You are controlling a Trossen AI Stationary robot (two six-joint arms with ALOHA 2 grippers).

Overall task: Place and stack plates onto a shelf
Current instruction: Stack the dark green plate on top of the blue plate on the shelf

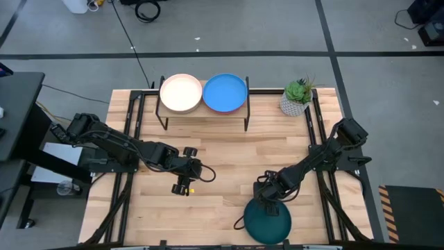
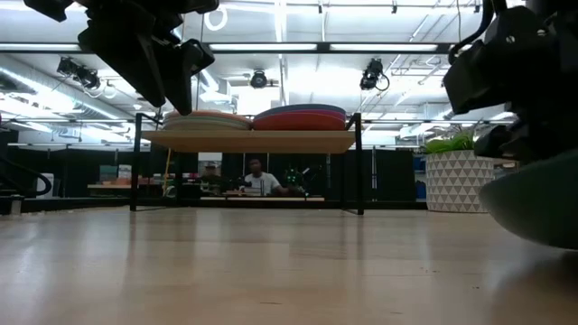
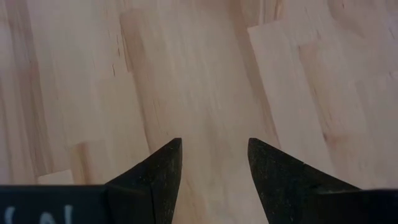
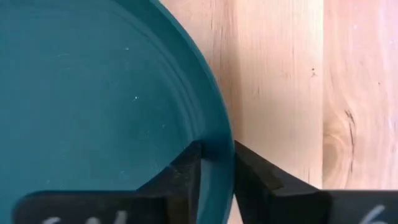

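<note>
The wooden table (image 1: 222, 180) carries a small shelf (image 1: 205, 113) at its far edge with a cream plate (image 1: 181, 92) and a blue plate (image 1: 225, 92) topping two stacks, while the dark teal plate (image 1: 268, 221) sits at the near edge. This plate looks rigid, light and smooth, best taken by its thin rim, which the right gripper (image 4: 216, 163) clamps, one finger either side. The right wrist view alone shows that pinch; the left wrist view shows the left gripper (image 1: 189, 178) open over bare wood, and the low view shows the stacks' depth.

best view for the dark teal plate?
The high view: the whole dark teal plate shows at the table's near edge, the right hand at its rim. The right wrist view shows only the gripped rim and part of the face, the low view one blurred edge, the left wrist view nothing.
</note>
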